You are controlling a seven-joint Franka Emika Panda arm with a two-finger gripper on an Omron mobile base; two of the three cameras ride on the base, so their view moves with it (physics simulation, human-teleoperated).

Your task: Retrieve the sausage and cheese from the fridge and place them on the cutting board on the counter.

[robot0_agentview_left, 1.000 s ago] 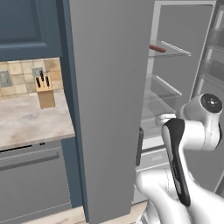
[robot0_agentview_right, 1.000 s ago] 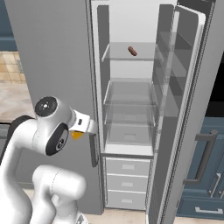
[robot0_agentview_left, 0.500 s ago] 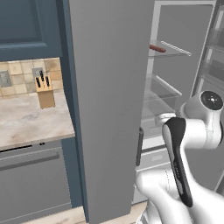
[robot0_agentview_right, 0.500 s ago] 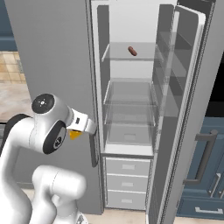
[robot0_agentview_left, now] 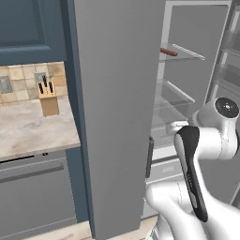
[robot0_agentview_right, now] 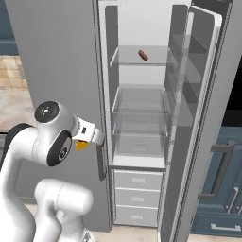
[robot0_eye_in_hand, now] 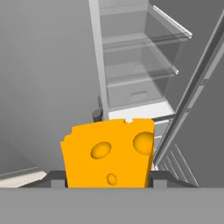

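Note:
The yellow-orange cheese [robot0_eye_in_hand: 109,155] wedge with holes sits between my gripper [robot0_eye_in_hand: 108,181] fingers, which are shut on it; a corner of the cheese [robot0_agentview_right: 81,145] pokes out under the hand in front of the fridge [robot0_agentview_right: 142,156]. The fridge stands with its right door swung wide, and its glass shelves [robot0_eye_in_hand: 140,65] show behind the cheese. The reddish-brown sausage [robot0_agentview_right: 142,55] lies on the top glass shelf, well above and behind my hand; the sausage [robot0_agentview_left: 168,51] also shows past the door edge. The beige counter [robot0_agentview_left: 33,131] lies to the left. The cutting board is out of view.
The closed left fridge door [robot0_agentview_left: 117,108] stands between the arm and the counter. The right door [robot0_agentview_right: 198,118] with its racks hangs open on the other side. A tan knife block [robot0_agentview_left: 48,96] stands at the counter's back. Dark blue cabinets [robot0_agentview_right: 222,189] flank the fridge.
The arm has shifted slightly to the left, away from the shelves, with the cheese still in its grip. The sausage has not moved.

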